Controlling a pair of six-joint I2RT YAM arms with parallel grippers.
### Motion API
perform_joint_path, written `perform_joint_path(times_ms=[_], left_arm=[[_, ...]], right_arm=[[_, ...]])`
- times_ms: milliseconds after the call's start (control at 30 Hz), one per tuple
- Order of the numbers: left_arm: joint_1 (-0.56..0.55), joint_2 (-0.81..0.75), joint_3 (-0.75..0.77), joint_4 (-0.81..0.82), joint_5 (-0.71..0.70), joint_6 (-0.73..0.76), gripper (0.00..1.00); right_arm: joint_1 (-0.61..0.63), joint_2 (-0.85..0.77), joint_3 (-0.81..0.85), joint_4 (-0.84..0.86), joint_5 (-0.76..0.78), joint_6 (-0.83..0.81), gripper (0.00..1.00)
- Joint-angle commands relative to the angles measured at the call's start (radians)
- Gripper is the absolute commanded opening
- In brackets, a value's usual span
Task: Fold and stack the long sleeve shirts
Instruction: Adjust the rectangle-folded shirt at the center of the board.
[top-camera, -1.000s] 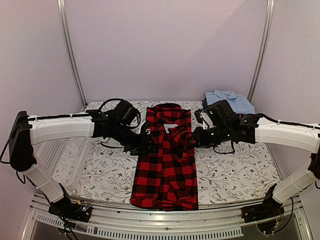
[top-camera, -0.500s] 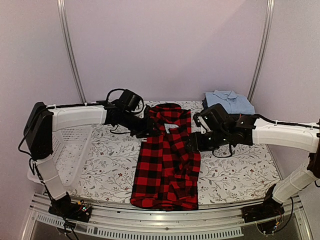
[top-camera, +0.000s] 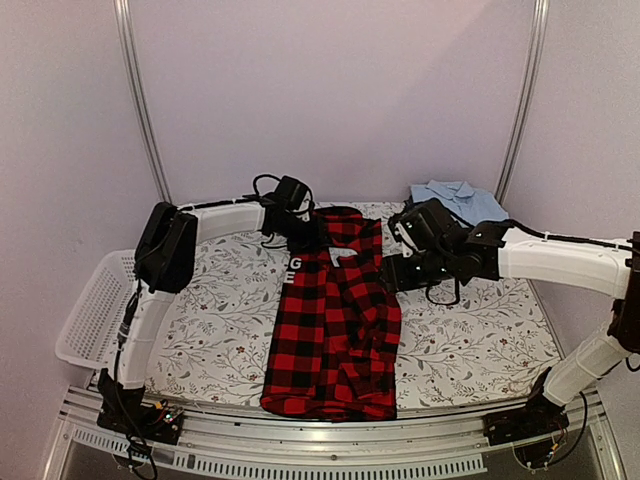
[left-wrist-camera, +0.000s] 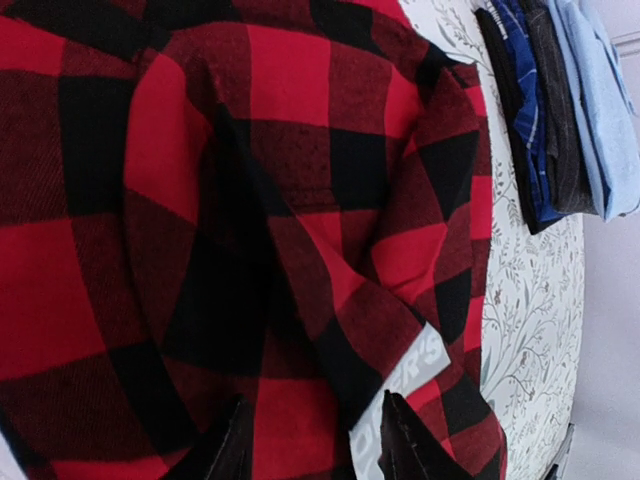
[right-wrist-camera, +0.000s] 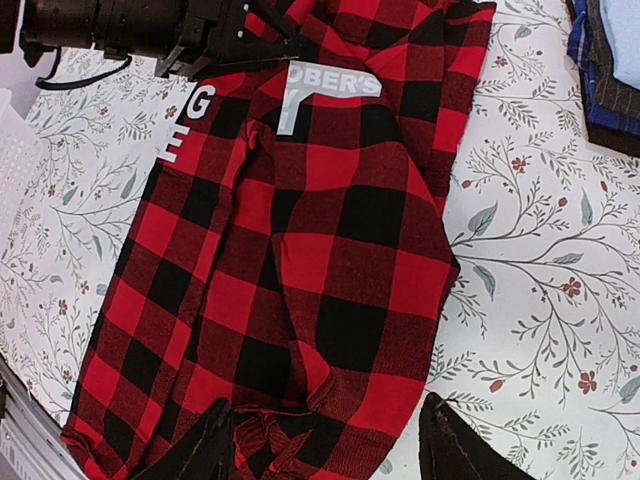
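Red-and-black check shirt lies lengthwise down the middle of the floral tabletop in the top view, collar at the far side and hem at the near edge. The left end effector sits at the shirt's far left corner, just beside the collar. The right end effector is at the shirt's right edge, about chest height. From here I cannot tell whether either one touches the cloth. The folded shirts form a stack at the far right corner, well apart from the check shirt, with a light blue one on top. A white mesh basket stands at the left side.

In the left wrist view the check shirt fills nearly the whole picture, creased into ridges. The left end effector has its two fingers apart over the cloth, with a white label lying near the right one. The folded shirts show edge-on at the upper right — dark layers, then light blue.

In the right wrist view the right end effector has its fingers spread wide, clamped on nothing, above the check shirt. White lettering shows near the collar, where the left end effector meets the cloth.
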Motion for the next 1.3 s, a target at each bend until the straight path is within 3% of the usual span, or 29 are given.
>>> perform_joint_path(times_ms=[0, 200, 400, 667, 933, 1267], left_arm=[[0.03, 0.082, 0.137, -0.029, 0.038, 0.01, 0.43], [0.038, 0.178, 0.245, -0.003, 0.101, -0.007, 0.38], [0.041, 0.255, 0.308, 0.018, 0.161, -0.047, 0.26], [0.04, 0.211, 0.244, 0.175, 0.191, -0.056, 0.0], [0.05, 0.15, 0.24, 0.296, 0.209, 0.004, 0.0], [0.074, 0.211, 0.291, 0.373, 0.282, -0.024, 0.0]], right_arm=[[-0.025, 0.0, 0.0, 0.035, 0.02, -0.033, 0.61], [-0.029, 0.003, -0.015, 0.051, 0.029, -0.017, 0.61], [-0.029, -0.007, -0.039, 0.051, 0.032, 0.012, 0.62], [-0.029, -0.003, -0.044, 0.053, 0.017, 0.025, 0.62], [-0.029, 0.024, -0.03, 0.054, 0.041, 0.025, 0.62], [-0.048, 0.077, -0.014, 0.054, 0.035, 0.025, 0.62]])
